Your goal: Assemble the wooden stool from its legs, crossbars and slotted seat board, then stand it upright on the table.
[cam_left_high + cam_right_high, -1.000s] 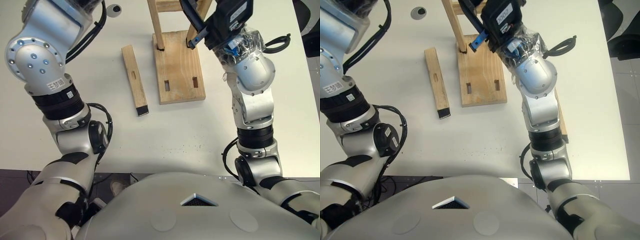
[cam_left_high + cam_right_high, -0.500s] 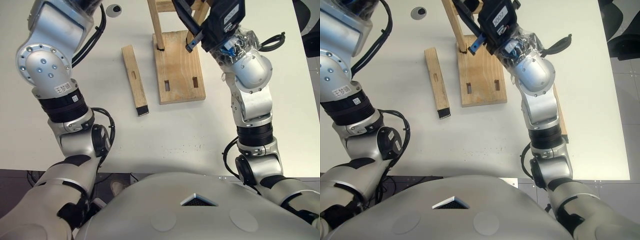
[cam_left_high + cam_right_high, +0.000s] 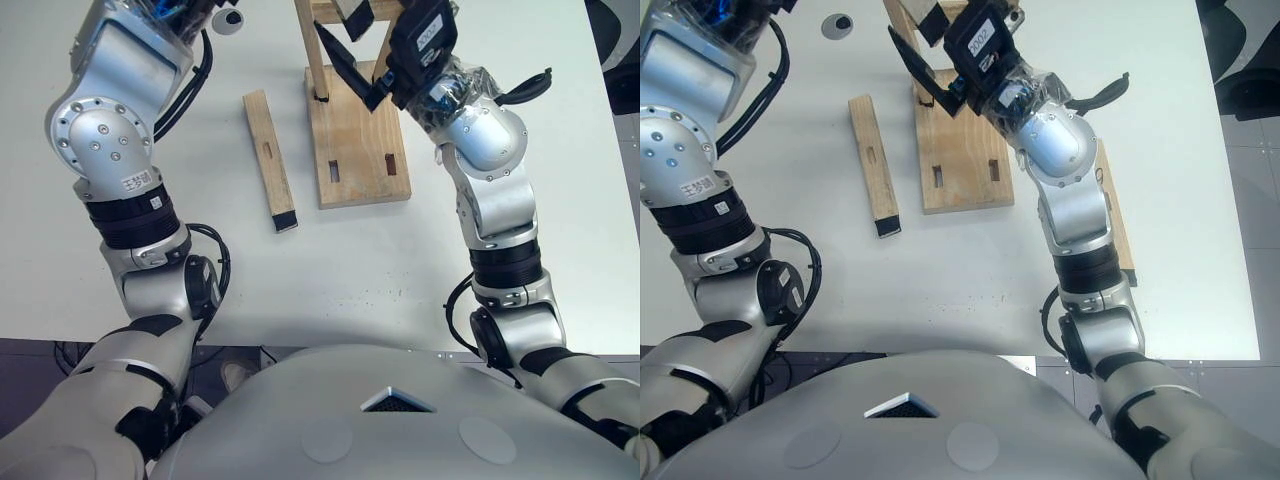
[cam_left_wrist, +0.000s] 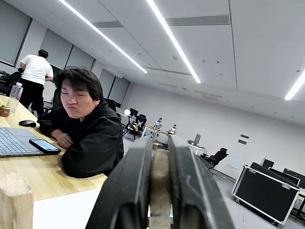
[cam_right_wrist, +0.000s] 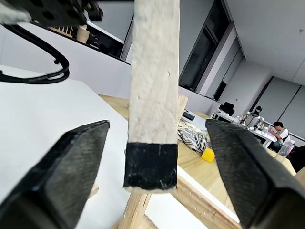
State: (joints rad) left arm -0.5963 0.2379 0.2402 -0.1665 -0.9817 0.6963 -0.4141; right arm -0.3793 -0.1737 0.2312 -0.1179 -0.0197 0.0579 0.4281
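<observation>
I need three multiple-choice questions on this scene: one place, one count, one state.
1. Where does the loose pale wooden leg with the black tip lie?
A. On the white table, left of the slotted wooden seat board.
B. On the board.
C. In a slot.
2. How many empty slots show in the board?
A. One.
B. Two.
C. Five.
3. How is the right hand?
A. Open.
B. Shut on the board.
C. Shut on the loose leg.
Answers: A, it lies flat beside the board; B, two near slots are bare; A, its fingers stand apart on either side of an upright leg.
</observation>
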